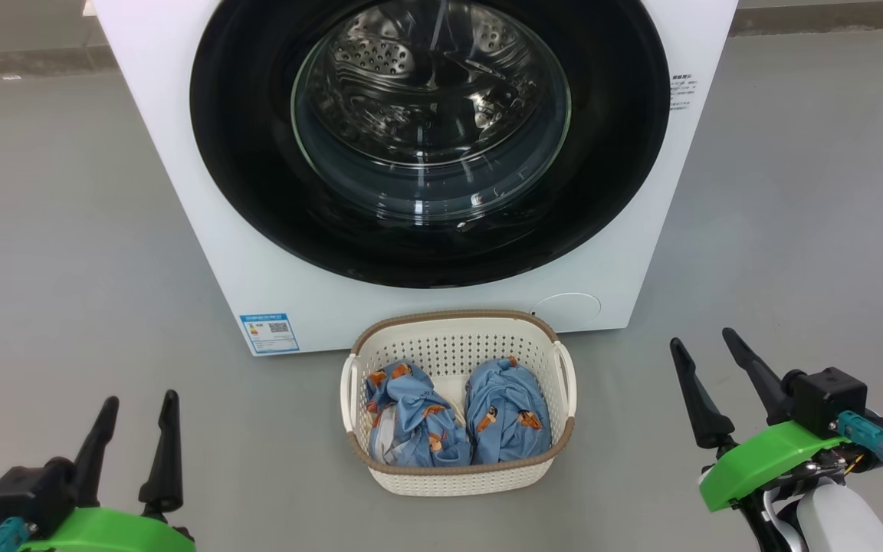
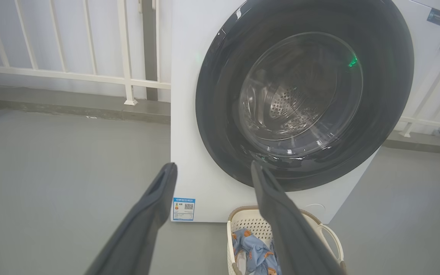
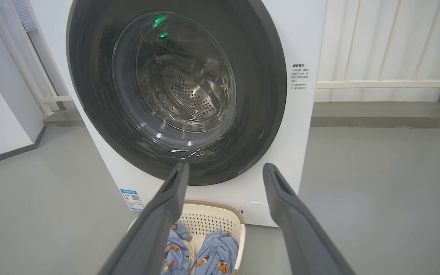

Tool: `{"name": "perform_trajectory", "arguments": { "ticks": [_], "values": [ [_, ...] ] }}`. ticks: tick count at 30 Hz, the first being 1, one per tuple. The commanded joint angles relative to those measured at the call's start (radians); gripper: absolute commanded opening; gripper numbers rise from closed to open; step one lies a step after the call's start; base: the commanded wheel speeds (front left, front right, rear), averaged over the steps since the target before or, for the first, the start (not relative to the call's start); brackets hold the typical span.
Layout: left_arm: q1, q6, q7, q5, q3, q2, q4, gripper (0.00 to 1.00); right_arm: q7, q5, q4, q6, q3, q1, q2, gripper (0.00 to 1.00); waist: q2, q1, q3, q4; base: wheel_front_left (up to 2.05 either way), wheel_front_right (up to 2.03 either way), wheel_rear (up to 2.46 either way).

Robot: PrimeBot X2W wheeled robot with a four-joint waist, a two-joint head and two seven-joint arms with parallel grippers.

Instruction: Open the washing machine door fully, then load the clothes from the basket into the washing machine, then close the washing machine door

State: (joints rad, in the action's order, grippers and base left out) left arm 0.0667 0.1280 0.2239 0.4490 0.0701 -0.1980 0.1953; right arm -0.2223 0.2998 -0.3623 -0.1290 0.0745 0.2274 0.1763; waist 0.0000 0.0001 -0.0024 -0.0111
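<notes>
a: where do we stand?
b: door (image 1: 430, 123) is shut against the washer (image 1: 173, 176). clothes (image 1: 504, 414) lie in the basket (image 1: 457, 345) on the floor, just in front of it.
a: end effectors?
b: left end effector (image 1: 141, 399) and right end effector (image 1: 701, 337) are both spread wide, holding nothing, low and well apart from the door.
a: so opening comes first. how?
b: i can't see a handle or tell which side is hinged. i'd hook a finger behind the black rim's free edge, pull along the door's arc, swing it fully and stay clear of the basket.
</notes>
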Motion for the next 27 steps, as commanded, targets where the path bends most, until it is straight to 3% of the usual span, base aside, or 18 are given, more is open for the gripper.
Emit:
{"name": "perform_trajectory", "arguments": {
  "ticks": [1, 9, 27],
  "values": [
    [0.05, 0.003, 0.018, -0.042, -0.037, -0.031, -0.015, 1.0, -0.019, -0.041, 0.014, -0.002, 0.027, 0.046, 0.017, 1.0, 0.0, -0.0001, 0.0, 0.0, 0.0, 0.0, 0.0],
    [0.056, 0.003, 0.038, -0.119, -0.044, -0.034, -0.017, 1.0, -0.039, -0.121, 0.011, -0.002, 0.036, 0.063, 0.026, 1.0, 0.0, -0.0001, 0.0, -0.002, 0.0, 0.0, 0.0],
    [0.046, 0.003, 0.038, -0.112, -0.076, -0.021, 0.0, 1.0, -0.039, -0.112, 0.016, -0.002, -0.018, 0.048, 0.0, 1.0, 0.0, -0.0001, -0.008, 0.003, 0.0, 0.0, 0.0]
  ]
}}
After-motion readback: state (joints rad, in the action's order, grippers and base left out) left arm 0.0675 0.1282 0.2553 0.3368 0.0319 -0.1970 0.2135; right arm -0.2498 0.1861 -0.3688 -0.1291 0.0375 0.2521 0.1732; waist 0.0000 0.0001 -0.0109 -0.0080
